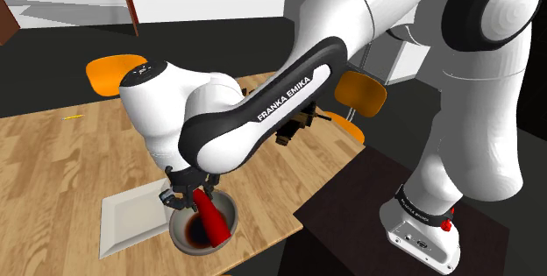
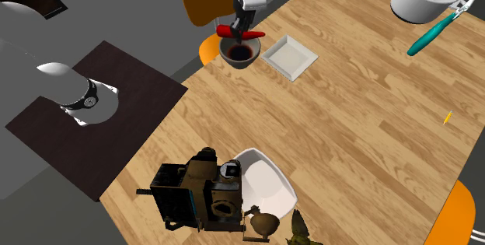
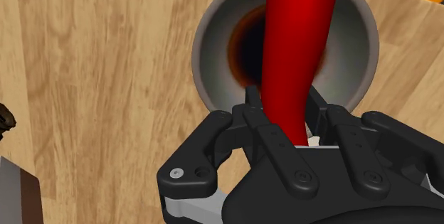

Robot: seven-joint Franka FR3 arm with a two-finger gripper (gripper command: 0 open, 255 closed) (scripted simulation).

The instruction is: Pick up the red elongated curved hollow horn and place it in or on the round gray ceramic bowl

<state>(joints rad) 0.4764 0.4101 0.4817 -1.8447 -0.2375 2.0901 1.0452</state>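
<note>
Red horn [image 3: 295, 45] is sitting clamped between the 2 black fingers of the gripper [image 3: 284, 107]. You are viewing it hanging over the round grey bowl [image 3: 213, 52], its free end pointing across the bowl toward the rim. The bowl is resting on the wooden table [image 1: 53, 160], just beside 1 white tray [image 1: 131, 217], near the table edge facing the stand [image 1: 351, 222].
</note>
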